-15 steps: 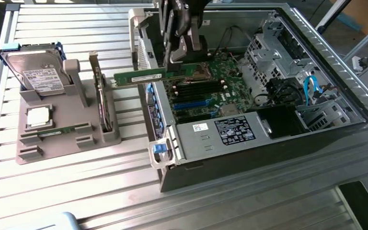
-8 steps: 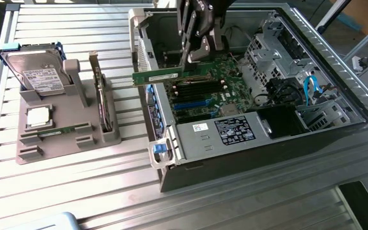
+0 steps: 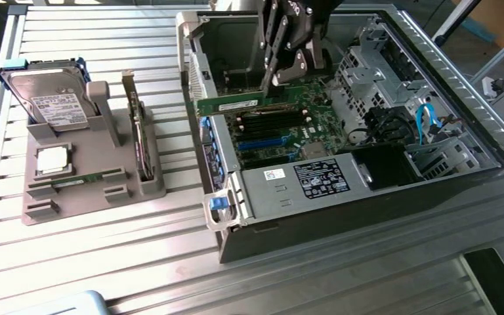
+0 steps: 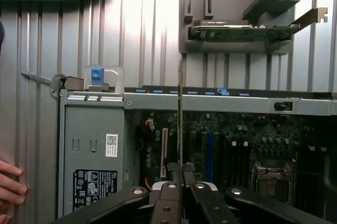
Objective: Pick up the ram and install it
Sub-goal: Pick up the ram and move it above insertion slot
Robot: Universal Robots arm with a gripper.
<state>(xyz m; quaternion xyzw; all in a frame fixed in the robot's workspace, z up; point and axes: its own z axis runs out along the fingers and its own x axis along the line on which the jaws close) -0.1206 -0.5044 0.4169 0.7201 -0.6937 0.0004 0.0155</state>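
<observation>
Gripper [image 4: 181, 175] with ram [image 4: 180, 119]; slatted metal table [image 4: 142, 34]

Slatted metal table [image 3: 147, 262]. Grey fixture [image 3: 77, 190] at the exterior view's left holds hard drive [image 3: 50, 98] and upright expansion card [image 3: 136, 125]. Open computer case [image 3: 322, 226] at the exterior view's right; labelled power supply [image 3: 304, 180] at near side, blue cable [image 3: 424, 121] inside.

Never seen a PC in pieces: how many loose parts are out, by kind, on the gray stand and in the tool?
Hard drive: 1, on the stand
Card: 1, upright on the stand
Silver square chip: 1, on the stand
Ram: 1, held in the tool
Total: 4
A thin green strip in one stand slot is too unclear to count.
</observation>
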